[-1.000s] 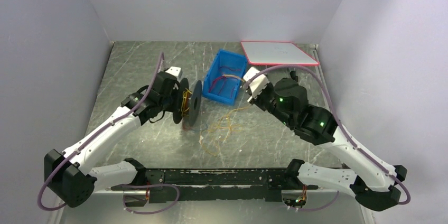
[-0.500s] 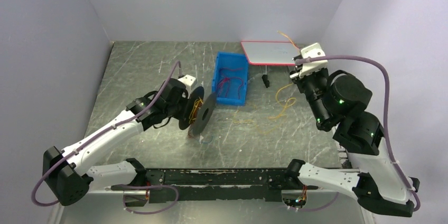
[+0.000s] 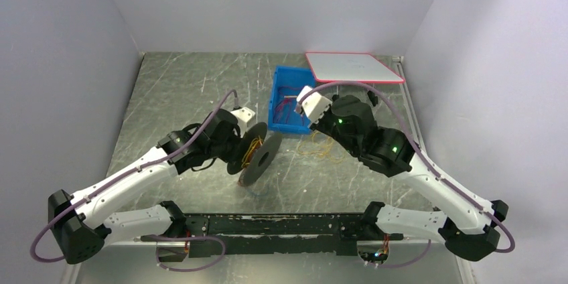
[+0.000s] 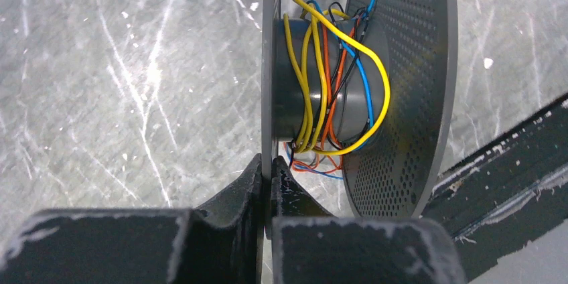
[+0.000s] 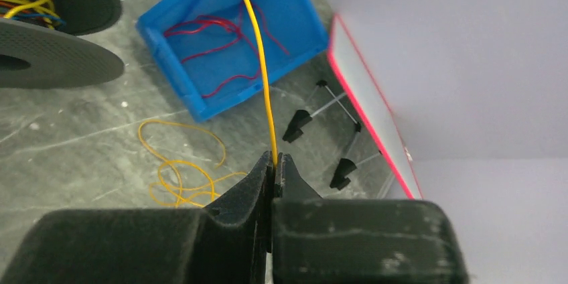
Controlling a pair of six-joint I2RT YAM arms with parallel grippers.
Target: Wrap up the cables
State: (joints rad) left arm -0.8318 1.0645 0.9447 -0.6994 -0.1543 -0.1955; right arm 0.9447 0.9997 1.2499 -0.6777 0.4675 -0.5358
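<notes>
Swung back from the white board (image 5: 367, 100), my right gripper (image 5: 273, 160) now hangs by the blue bin (image 3: 275, 104) toward the table's (image 3: 174, 90) far edge, jaws pinched tight on a yellow cable (image 5: 258, 49). Red cables (image 5: 214, 29) lie loose inside that bin. My left gripper (image 4: 270, 163) is clamped on one flange of the dark spool (image 4: 408, 63) — its hub carries wound cables (image 4: 320, 76) in yellow, orange and blue. Orange loops (image 5: 175, 178) rest on the table beside the bin.
</notes>
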